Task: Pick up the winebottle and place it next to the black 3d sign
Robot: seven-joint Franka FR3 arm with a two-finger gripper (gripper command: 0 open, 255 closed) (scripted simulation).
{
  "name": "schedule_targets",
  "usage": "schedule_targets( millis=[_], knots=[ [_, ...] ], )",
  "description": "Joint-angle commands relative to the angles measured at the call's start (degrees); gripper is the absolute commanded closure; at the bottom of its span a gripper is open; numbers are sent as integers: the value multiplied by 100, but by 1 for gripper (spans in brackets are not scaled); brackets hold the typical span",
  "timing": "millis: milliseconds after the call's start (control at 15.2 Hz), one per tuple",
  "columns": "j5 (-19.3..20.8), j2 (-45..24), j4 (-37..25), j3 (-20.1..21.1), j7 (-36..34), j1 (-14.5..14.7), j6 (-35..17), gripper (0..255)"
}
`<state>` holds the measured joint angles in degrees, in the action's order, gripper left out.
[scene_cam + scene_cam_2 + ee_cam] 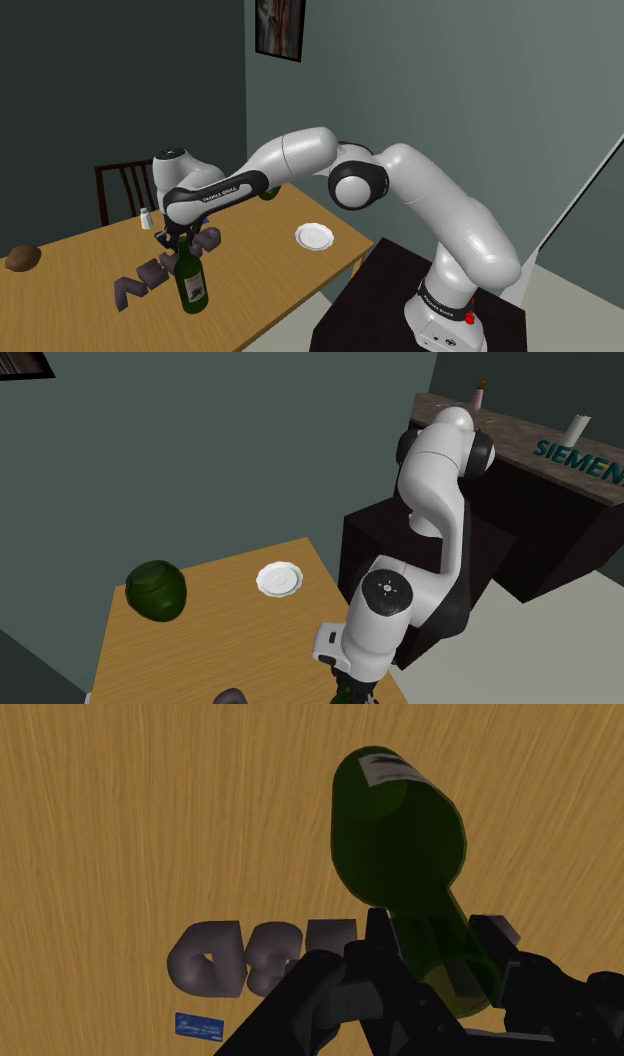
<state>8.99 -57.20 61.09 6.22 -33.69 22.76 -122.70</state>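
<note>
Plainly legible: teal "SIEMEN" on the dark counter, second exterior view's upper right; bottle label unreadable. Arm bends down-left; gripper clenched on the neck of the green wine bottle, upright at shoulder view's lower left, just beside the dark 3D sign.
</note>
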Motion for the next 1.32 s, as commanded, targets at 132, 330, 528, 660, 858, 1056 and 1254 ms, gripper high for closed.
schedule_targets(
  millis=[132, 330, 528, 660, 858, 1056, 1254],
  knots=[
    [2, -9, 10, -1, -3, 0, -26, 255],
    [2, -9, 10, -1, -3, 0, -26, 255],
    [2, -10, 9, -1, -3, 0, -26, 0],
    [2, -10, 9, -1, -3, 0, -26, 0],
    [-14, 270, 119, 18, -2, -7, 145, 0],
    [-29, 495, 170, 34, 3, -10, 319, 0],
    [-29, 495, 170, 34, 3, -10, 319, 0]
  ],
)
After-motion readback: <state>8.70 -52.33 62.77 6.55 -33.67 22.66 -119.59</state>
